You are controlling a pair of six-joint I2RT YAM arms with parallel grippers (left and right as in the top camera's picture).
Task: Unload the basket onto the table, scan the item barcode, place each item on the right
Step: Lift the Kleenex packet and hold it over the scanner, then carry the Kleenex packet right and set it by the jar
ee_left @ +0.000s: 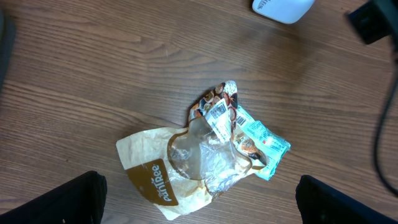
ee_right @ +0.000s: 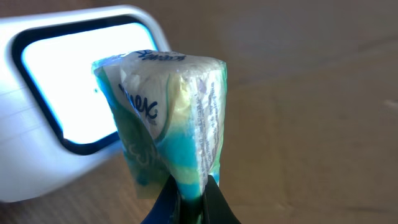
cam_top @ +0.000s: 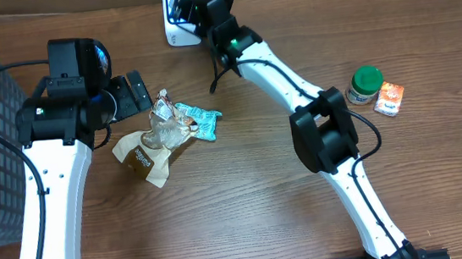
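**Pack up at the scanner window**

Right pincer [ee_right: 189,200] is clamped tight on the bottom edge of a small tissue pack [ee_right: 166,118]. It holds the pack upright in front of the scanner [ee_right: 43,155], at the far edge of the tabletop [cam_top: 247,213]. The lit window sits just behind the pack, near it but not touching as far as I can see. The printed seam side faces the wrist camera, and I can't spot a barcode there. Which face the window sees, I can't say.

That pack looks light and soft, film wrap over tissue, so it will squash and could swivel when pinched at 1 end. My call: take it across the middle of the flat sides and keep the coded face bare.

Left pincer [cam_top: 128,94] hangs spread wide, holding nothing, above 1 heap of snack bags [ee_left: 205,149].
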